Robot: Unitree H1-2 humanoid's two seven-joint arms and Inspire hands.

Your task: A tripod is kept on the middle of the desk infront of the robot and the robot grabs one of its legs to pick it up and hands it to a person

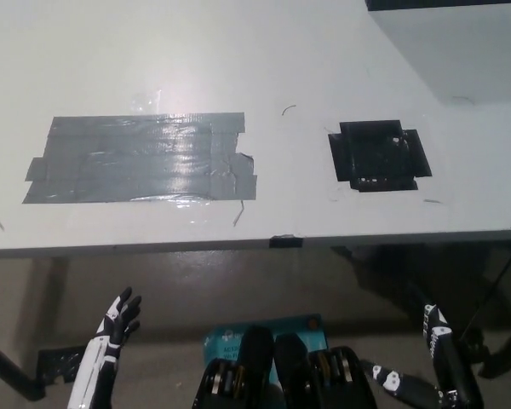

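Desk (264, 51): white, filling the upper picture.
Left hand (111, 336): white, lower left, below the desk edge — fingers spread, grasping nothing.
Right hand (443, 379): black, lower right, below the edge — fingers apart, empty.
Tripod: not in view; place and long axis cannot be told.
Grey tape patch (140, 159): flat on the desk, left of middle.
Black tape square (376, 155): flat, right of it, apart.

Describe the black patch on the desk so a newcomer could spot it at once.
The white desk fills the upper part of the head view. On its right half, near the front edge, lies a small, roughly square black patch of tape. The grey tape patch to its left is far wider and shiny; this one is dark and compact.
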